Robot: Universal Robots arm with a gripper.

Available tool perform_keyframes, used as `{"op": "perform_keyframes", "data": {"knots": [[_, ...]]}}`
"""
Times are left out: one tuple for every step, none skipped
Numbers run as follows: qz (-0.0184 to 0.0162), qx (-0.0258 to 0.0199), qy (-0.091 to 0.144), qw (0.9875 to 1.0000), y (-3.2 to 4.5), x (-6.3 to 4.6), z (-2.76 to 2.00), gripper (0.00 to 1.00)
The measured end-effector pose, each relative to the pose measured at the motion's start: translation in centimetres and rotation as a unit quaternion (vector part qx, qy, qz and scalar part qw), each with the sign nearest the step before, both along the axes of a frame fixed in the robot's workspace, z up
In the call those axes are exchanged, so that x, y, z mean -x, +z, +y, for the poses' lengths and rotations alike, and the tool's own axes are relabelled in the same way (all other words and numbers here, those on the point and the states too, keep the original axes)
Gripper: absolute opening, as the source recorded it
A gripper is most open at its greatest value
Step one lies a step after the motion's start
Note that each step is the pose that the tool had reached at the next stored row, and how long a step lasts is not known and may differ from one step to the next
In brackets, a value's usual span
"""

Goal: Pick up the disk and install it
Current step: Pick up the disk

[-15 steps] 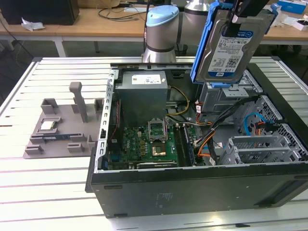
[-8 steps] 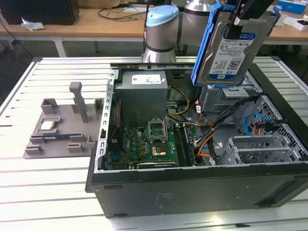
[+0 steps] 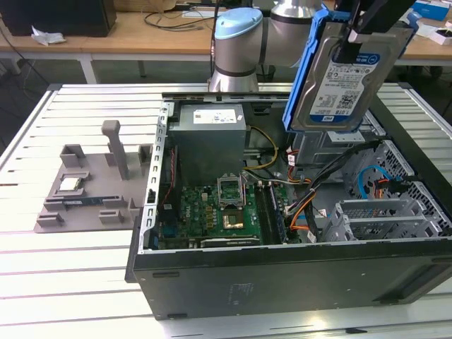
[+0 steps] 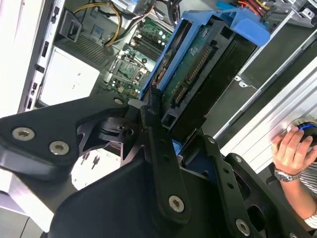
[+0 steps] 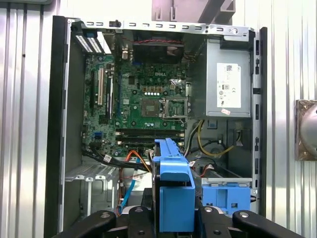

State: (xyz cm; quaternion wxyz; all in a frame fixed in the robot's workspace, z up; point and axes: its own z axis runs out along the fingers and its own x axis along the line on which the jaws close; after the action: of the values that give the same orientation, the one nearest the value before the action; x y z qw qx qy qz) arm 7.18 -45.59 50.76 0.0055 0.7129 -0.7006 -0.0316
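Gripper [image 3: 355, 39]: clamped on the upper end of the disk, up in the air over the case.
Disk [image 3: 337, 79]: one, silver in a blue bracket, held upright and slightly tilted above the case's drive-bay end, at the exterior view's right.
Case [image 3: 282, 279]: one, open, lying on its side on the slatted table [image 3: 70, 282].
Inside case: one motherboard [image 3: 212, 212], one grey power supply [image 3: 210, 138], loose cables [image 3: 311, 205], a metal drive cage [image 3: 381, 215].
Tray [image 3: 49, 220]: one, grey, on the table just beside the case, at the exterior view's left; holds one chip [image 3: 69, 185] and one memory stick [image 3: 83, 201].
Person's hand [image 4: 292, 148]: one, near the table's edge in the second wrist view, with a wristwatch.
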Motion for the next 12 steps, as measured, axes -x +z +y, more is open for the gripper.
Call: {"op": "perform_keyframes", "data": {"knots": [[0.0,-0.0001,0.0,1.0,-0.01,0.0,-0.17,0.37],[0.0,0.0,0.0,1.0,0.0,0.0,-0.29,0.37],[0.0,0.0,0.0,1.0,0.0,0.0,-0.38,0.37],[0.0,0.0,0.0,1.0,-0.01,0.0,-0.5,0.37],[0.0,0.0,0.0,1.0,-0.01,0.0,-0.63,0.37],[0.0,0.0,0.0,1.0,-0.01,0.0,-0.8,0.37],[0.0,0.0,0.0,1.0,-0.01,0.0,-0.96,0.37],[0.0,0.0,0.0,1.0,-0.02,0.0,-1.19,0.37],[0.0,0.0,0.0,1.0,-0.02,0.0,-1.29,0.37],[0.0,0.0,0.0,1.0,-0.02,0.0,-1.39,0.37],[0.0,0.0,0.0,1.0,-0.02,0.0,-1.51,0.37],[0.0,0.0,0.0,1.0,-0.02,0.0,-1.61,0.37]]}}
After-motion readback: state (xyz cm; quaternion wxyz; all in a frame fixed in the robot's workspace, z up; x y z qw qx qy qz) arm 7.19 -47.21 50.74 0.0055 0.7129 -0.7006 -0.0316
